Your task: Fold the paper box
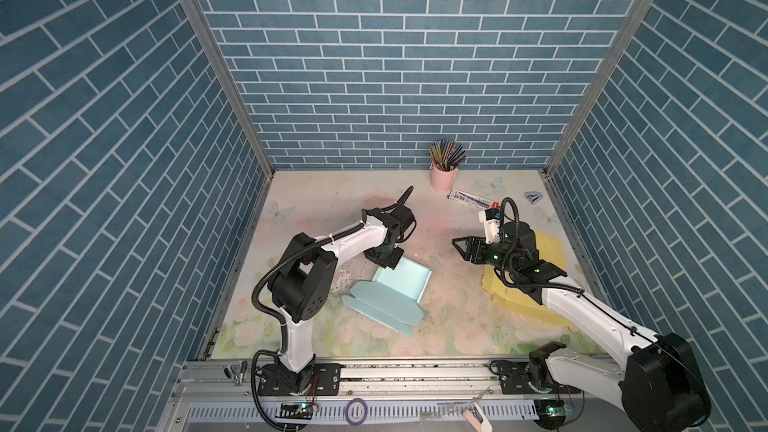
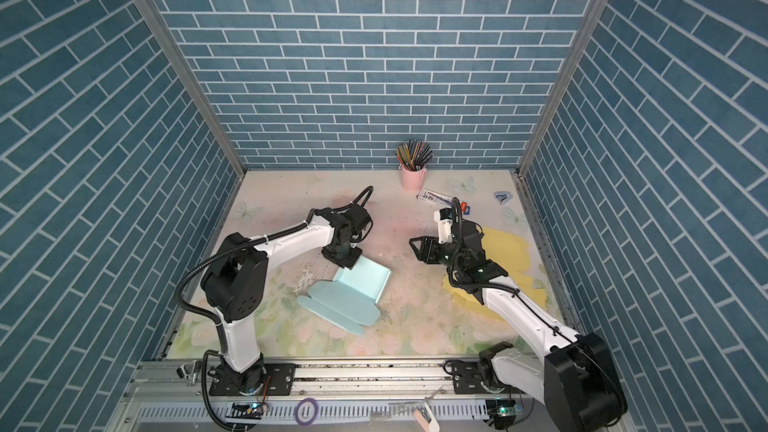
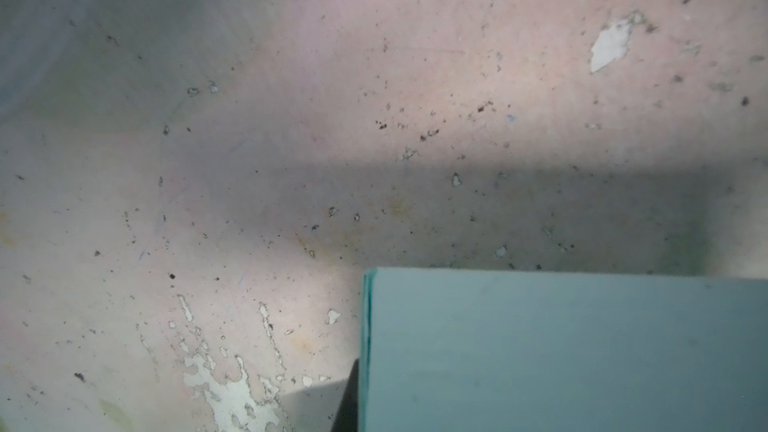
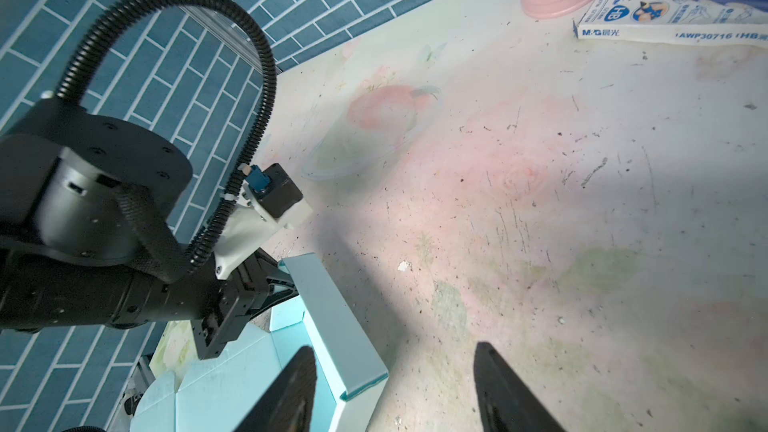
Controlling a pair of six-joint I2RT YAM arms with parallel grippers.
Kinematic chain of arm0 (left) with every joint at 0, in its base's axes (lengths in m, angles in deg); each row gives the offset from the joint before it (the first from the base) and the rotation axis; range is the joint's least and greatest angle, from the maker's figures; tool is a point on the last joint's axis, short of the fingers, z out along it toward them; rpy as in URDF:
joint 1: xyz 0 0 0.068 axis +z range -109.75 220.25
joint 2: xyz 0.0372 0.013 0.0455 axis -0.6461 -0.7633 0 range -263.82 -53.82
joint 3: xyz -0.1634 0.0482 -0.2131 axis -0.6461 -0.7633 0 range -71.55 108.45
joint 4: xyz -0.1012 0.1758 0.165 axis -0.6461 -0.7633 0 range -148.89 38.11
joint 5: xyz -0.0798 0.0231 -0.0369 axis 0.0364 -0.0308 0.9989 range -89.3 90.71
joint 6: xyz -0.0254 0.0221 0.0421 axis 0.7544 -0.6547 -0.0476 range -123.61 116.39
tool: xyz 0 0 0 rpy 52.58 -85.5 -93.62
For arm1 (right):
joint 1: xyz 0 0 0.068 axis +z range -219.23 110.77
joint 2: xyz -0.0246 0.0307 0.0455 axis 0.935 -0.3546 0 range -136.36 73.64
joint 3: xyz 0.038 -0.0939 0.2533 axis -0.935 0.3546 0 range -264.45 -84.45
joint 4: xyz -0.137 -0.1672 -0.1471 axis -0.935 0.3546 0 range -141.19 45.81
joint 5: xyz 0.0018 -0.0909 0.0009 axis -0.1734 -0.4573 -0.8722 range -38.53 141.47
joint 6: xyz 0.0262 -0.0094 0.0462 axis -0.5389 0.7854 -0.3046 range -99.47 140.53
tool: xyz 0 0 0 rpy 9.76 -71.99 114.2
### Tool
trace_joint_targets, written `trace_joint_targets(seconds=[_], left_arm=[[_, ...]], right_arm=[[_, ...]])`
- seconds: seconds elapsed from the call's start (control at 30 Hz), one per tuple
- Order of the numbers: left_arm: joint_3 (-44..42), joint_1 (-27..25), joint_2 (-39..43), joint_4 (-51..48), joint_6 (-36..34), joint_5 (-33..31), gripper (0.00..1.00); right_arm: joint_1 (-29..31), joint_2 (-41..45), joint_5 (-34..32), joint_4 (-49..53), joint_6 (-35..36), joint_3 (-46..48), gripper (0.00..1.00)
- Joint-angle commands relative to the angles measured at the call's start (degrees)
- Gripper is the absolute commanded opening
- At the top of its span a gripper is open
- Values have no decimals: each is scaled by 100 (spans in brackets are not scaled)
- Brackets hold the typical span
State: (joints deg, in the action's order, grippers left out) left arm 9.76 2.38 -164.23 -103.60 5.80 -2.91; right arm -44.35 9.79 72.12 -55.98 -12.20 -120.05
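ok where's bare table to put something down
Bare: the middle stretch between the blue box and the yellow sheet, and the back left, behind the left arm. Crowded: back right, with pink cup and pencil carton; right arm over the yellow sheet.

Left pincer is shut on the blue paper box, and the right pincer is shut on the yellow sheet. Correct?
Not quite: the right pincer is open and empty, clear of the yellow sheet; the right wrist view shows it. The left pincer is shut on the blue paper box.
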Motion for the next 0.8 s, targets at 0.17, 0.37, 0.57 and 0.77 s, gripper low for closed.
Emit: trace_joint_targets(seconds=[0.17,0.37,0.57,0.77], left_arm=[[270,-3,-667,-234,-27,-211,8],[514,25,-841,-329,-61,-286,11],[678,59,-894,-383,-63,-314,23],[929,75,-762,-528,-93,-345,37]], right_arm=[[-182,201,61,47,194,92,61],[-330,205,155,51,258,98,61],[-421,263,212,29,237,148,61],[-449,360,212,60,208,225,61]])
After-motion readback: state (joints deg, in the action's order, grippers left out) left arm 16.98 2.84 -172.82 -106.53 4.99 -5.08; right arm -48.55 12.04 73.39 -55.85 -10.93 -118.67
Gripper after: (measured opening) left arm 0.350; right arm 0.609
